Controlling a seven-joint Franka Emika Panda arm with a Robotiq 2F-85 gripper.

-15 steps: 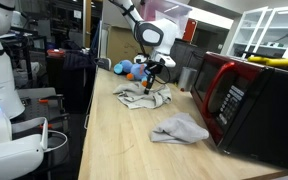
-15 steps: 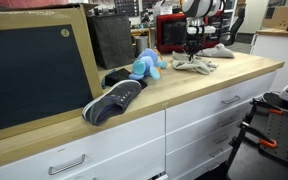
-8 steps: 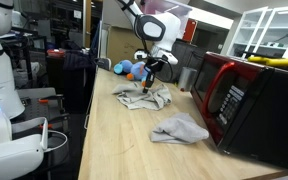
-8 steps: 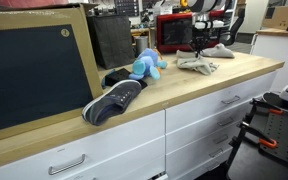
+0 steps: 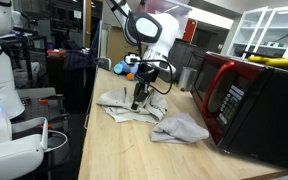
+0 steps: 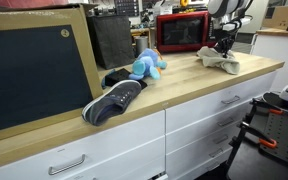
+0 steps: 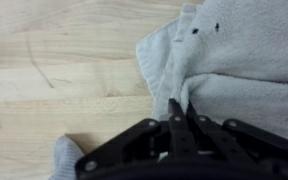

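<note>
My gripper (image 5: 139, 99) is shut on a fold of a grey towel (image 5: 121, 103) that lies crumpled on the wooden counter (image 5: 114, 150). In the wrist view the two black fingers (image 7: 179, 110) pinch a ridge of the towel (image 7: 239, 65). In an exterior view the gripper (image 6: 224, 46) stands over the towel (image 6: 222, 63) near the counter's far end. A second grey cloth (image 5: 181, 127) lies close beside the towel; its corner shows in the wrist view (image 7: 64, 157).
A red microwave (image 5: 252, 100) stands along the counter beside the cloths and also shows in an exterior view (image 6: 181, 32). A blue plush toy (image 6: 146, 65), a dark shoe (image 6: 114, 100) and a black board (image 6: 34, 70) sit further along. Drawers (image 6: 199, 125) front the counter.
The gripper has moved along the counter away from the plush toy, dragging the grey towel with it toward the second cloth. The towel is more spread out behind the gripper.
</note>
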